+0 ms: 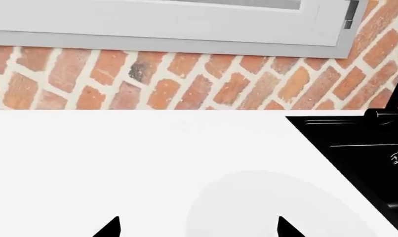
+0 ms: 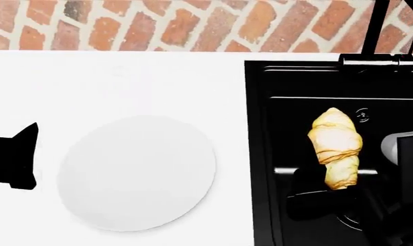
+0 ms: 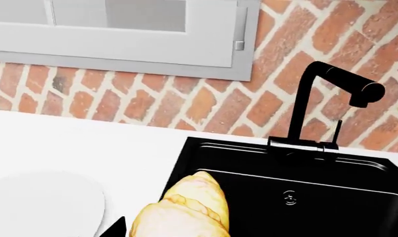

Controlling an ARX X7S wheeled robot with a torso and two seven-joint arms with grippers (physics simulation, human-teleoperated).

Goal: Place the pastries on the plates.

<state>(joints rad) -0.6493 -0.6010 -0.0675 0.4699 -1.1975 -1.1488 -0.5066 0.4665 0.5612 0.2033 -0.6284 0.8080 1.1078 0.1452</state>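
Head view shows the right gripper (image 2: 333, 190) clamped on the lower end of a croissant (image 2: 336, 146), held up over the black sink (image 2: 288, 87). The white plate (image 2: 137, 171) lies on the white bench (image 2: 124, 77) to the left of the sink, well apart from the pastry. I judge the step in hand to be the carry: the croissant is picked, not yet placed.

The next move calls for a sideways sweep to the robot's left, across the sink's edge, until the croissant hangs over the plate's middle; then a lowering and a release. The plate is far wider than the pastry (so the aim need not be fine).

The croissant's long axis runs away from the robot towards the brick wall (image 2: 192, 25), tilted only a little. Its free tip points at the wall and faucet (image 2: 380, 36); the other tip sits in the jaws.

The left gripper (image 2: 15, 159) hovers over the bench just left of the plate. In the left wrist view its two fingertips (image 1: 110, 228) stand wide apart, holding nothing.
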